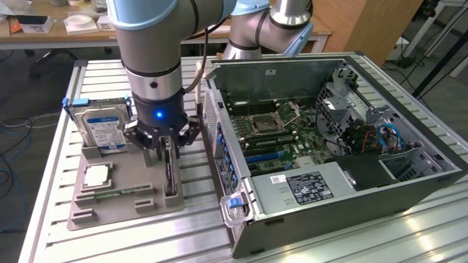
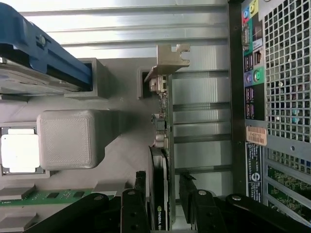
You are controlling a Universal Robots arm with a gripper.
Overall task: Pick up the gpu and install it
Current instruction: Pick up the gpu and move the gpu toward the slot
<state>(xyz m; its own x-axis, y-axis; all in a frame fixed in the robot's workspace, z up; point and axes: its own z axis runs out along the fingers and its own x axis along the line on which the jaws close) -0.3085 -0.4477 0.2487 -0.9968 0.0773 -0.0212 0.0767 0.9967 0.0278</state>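
The gpu is a thin dark card standing on edge in a slot of the grey holder, which lies on the table at the exterior view's left. Its silver bracket is at the end away from my wrist, and the card runs back between my fingers. My gripper is lowered straight over the card. One black finger is on each side of it, the other finger a small gap away from the board. The gripper is open, and the card rests in its slot.
The open computer case lies next to the holder, its perforated rear panel close beside the card. A blue-labelled hard drive stands in the holder, with a CPU lying flat and a green RAM stick standing on edge nearby.
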